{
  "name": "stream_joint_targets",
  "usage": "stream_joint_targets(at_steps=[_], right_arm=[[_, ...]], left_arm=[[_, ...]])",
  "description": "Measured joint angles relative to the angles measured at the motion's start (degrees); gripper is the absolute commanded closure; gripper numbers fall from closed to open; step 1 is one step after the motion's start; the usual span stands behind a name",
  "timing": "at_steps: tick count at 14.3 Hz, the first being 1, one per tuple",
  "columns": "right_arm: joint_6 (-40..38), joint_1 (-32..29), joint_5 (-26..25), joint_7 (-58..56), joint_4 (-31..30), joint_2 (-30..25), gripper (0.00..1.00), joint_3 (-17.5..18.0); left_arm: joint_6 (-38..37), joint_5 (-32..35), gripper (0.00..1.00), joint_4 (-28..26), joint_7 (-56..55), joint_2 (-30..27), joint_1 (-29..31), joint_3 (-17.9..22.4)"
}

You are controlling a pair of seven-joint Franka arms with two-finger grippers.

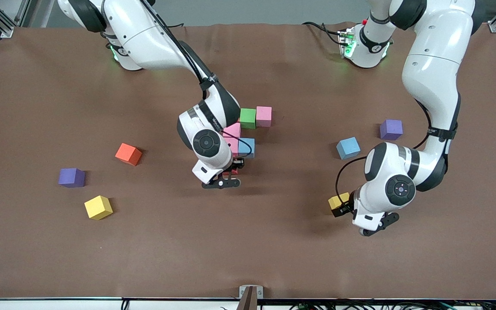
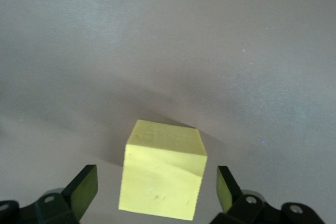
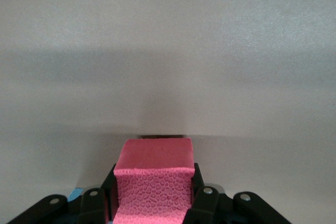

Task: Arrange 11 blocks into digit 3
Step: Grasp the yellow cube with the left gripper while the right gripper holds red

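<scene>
The right end effector [image 3: 152, 192] is clamped on a red block [image 3: 153, 174], low over the table [image 1: 248, 241] at the near edge of the cluster. A sliver of the red block shows under the wrist in the front view. Just beside it stand a light blue block [image 1: 246, 147] and two pink blocks [image 1: 232, 133], partly hidden by the right arm. Farther from the front camera, a green block [image 1: 248, 118] and another pink block [image 1: 264, 116] touch each other.

The left end effector [image 2: 157, 192] has its fingers [image 2: 84, 187] wide apart on either side of a yellow block [image 2: 163, 177], which rests on the table without touching them.

Scattered around: a second light blue block [image 1: 348, 147] and a purple cube [image 1: 391, 129] toward the left arm's end; an orange cube [image 1: 128, 153], another purple cube [image 1: 72, 177] and a second yellow block [image 1: 98, 207] toward the right arm's end, all well apart from the cluster.
</scene>
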Motion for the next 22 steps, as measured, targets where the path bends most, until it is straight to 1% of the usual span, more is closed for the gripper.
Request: stream_joint_targets(at_steps=[4, 5, 6, 7, 8, 10, 11, 12, 14, 16, 19, 22], right_arm=[[0.00, 0.00, 0.41, 0.00, -0.58, 0.02, 0.46, 0.00], [0.00, 0.00, 0.60, 0.00, -0.66, 0.02, 0.46, 0.00], [0.00, 0.00, 0.72, 0.00, -0.69, 0.02, 0.46, 0.00], [0.00, 0.00, 0.76, 0.00, -0.71, 0.02, 0.46, 0.00], [0.00, 0.00, 0.78, 0.00, -0.72, 0.02, 0.46, 0.00], [0.00, 0.00, 0.79, 0.00, -0.79, 0.02, 0.46, -0.01], [0.00, 0.00, 0.79, 0.00, -0.87, 0.02, 0.46, -0.01], [0.00, 0.00, 0.79, 0.00, -1.04, 0.02, 0.46, -0.03], [0.00, 0.00, 0.80, 0.00, -1.44, 0.02, 0.46, -0.09], [0.01, 0.00, 0.84, 0.00, -1.46, 0.02, 0.46, -0.10], [0.01, 0.00, 0.86, 0.01, -1.46, 0.01, 0.46, -0.11], [-0.07, 0.00, 0.88, 0.04, -1.46, 0.01, 0.46, -0.14]], left_arm=[[0.57, -0.15, 0.00, 0.06, 2.98, 1.34, -0.01, 0.02], [0.62, -0.15, 0.04, 0.07, 3.61, 1.79, -0.01, 0.06], [0.76, -0.15, 0.18, 0.07, 3.87, 2.26, 0.01, 0.13], [1.26, -0.18, 0.36, 0.07, 3.88, 2.77, 0.02, 0.16], [1.94, -0.29, 0.57, 0.07, 3.79, 3.15, -0.01, 0.13], [2.45, -1.16, 0.84, 0.22, 0.47, 3.30, -0.23, 0.00], [2.48, -1.58, 0.92, 0.53, -2.75, 3.23, -0.41, -0.11], [2.41, -1.73, 0.93, 0.62, -6.68, 3.02, -0.53, -0.44], [2.06, -1.73, 0.92, 0.23, -15.16, 2.14, -0.64, -2.26], [1.88, -1.73, 0.91, -1.78, -23.91, -0.21, -1.00, -4.60], [3.23, -1.74, 0.91, -7.86, -42.35, -5.72, -2.93, -6.48], [9.40, -1.74, 0.91, -15.84, -59.04, -10.31, -6.03, -7.24]])
